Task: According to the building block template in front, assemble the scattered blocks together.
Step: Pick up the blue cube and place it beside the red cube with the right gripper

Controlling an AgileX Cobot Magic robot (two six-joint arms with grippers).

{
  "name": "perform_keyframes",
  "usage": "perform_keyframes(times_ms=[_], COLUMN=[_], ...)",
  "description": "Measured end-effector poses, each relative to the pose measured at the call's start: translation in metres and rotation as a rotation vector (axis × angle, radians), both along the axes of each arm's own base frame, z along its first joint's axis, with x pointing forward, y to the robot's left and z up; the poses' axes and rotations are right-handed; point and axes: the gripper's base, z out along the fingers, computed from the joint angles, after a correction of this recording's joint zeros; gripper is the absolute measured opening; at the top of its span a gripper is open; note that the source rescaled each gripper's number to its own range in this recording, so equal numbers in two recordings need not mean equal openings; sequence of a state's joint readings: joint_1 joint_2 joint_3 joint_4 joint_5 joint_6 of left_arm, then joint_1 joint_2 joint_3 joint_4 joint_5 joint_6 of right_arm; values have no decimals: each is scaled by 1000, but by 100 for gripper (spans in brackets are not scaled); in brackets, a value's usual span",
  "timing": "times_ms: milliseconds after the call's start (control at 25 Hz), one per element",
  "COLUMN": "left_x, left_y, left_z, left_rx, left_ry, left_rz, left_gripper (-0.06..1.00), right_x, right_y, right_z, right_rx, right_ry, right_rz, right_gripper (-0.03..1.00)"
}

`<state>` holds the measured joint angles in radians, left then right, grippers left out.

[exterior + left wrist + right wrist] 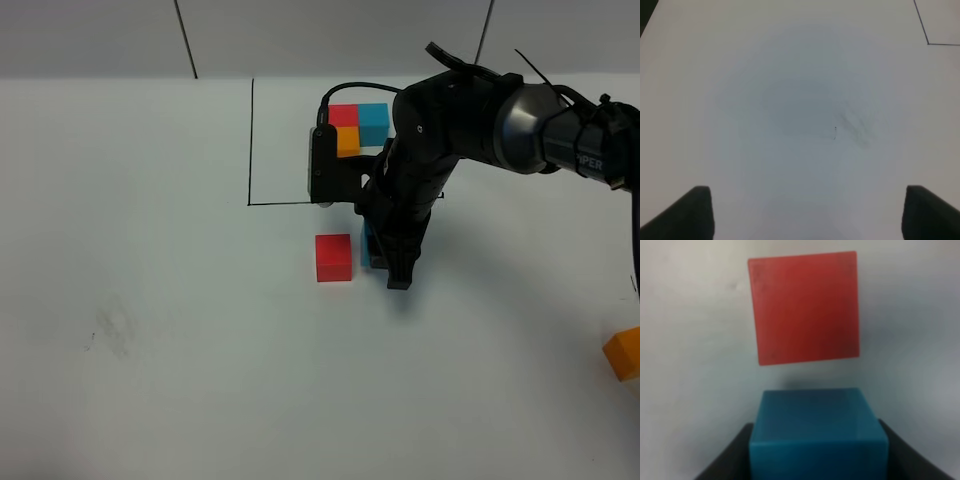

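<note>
Now we clamp the blue cube [818,425] in our right hand [818,455]; the red cube [805,307] sits just beyond, apart.

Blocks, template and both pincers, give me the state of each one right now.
red block: loose, ungripped.
blue block: gripped, a gap away from the red block.
orange block: loose, alone at the far right edge.
template: three cubes joined.
left pincer: open, empty.
right pincer: shut on the blue block.
</note>
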<state>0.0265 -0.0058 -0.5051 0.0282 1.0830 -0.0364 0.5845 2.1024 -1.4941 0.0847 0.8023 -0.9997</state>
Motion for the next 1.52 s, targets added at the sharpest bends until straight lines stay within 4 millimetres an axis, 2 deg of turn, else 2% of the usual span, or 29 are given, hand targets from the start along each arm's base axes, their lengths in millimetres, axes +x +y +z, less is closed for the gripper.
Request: perform_keyframes(times_ms=[440, 800, 1000, 1520], left_x=[0, 0, 0, 0], left_y=[0, 0, 0, 0], left_z=[0, 0, 0, 0], left_rx=[0, 0, 0, 0], left_ry=[0, 0, 0, 0], left_rz=[0, 0, 0, 0], left_gripper=[72, 72, 72, 72], right_x=[11, 10, 10, 11], right_y=[11, 11, 13, 14], right_z=[-12, -18, -31, -36], right_rx=[-8, -24, -31, -35], right_ry=[15, 50, 77, 84], right_rz=[16, 19, 16, 25], right_gripper=[26, 26, 26, 26])
